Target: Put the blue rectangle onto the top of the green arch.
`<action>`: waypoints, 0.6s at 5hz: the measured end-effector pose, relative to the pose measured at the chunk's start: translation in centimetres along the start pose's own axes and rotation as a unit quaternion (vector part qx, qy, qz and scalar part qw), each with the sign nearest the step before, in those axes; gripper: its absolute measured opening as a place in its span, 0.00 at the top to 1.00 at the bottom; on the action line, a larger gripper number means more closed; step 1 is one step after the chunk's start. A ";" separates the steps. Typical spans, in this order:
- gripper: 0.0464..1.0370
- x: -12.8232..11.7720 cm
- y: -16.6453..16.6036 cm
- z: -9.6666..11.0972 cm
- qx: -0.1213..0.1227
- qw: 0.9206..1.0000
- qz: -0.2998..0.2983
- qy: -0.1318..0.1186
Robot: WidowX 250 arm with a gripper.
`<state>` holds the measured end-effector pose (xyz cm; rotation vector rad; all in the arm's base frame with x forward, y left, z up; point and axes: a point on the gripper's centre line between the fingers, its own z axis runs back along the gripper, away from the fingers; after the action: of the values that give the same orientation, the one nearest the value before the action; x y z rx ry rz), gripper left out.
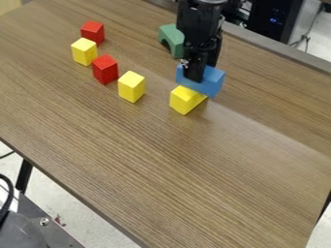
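The black two-finger gripper (199, 72) covers the right-hand part of the green arch-shaped block (171, 35), so only its left side, part of its top and some of its opening can be seen. One finger crosses the front of the blue rectangular block (213, 85) and hides a strip of it; the other finger's tip is out of sight behind the block. The blue block in turn hides the upper back part of a yellow block (182, 102), and whether the two touch is hard to make out.

The fingers stand apart by the thickness of the blue block and pinch it between them, nearer its left end than its right.

The blue block is a plain, smooth, solid bar with flat faces and straight edges. Its long side slants down to the right in the view, and its right end juts out past the fingers. It is off the arch, which stands upright near the far edge of the brown wood-grain worktop (194, 169).

Toward the far left corner, a spaced line holds a red block (92, 32), a second yellow block (84, 52), a second red block (105, 69) and a third yellow block (131, 87).
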<state>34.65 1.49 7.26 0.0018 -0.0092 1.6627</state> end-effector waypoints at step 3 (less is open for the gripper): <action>0.50 3.3 -6.8 2.0 -0.021 0.984 -0.164 0.065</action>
<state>41.12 5.43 9.36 -0.1305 0.0535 1.3302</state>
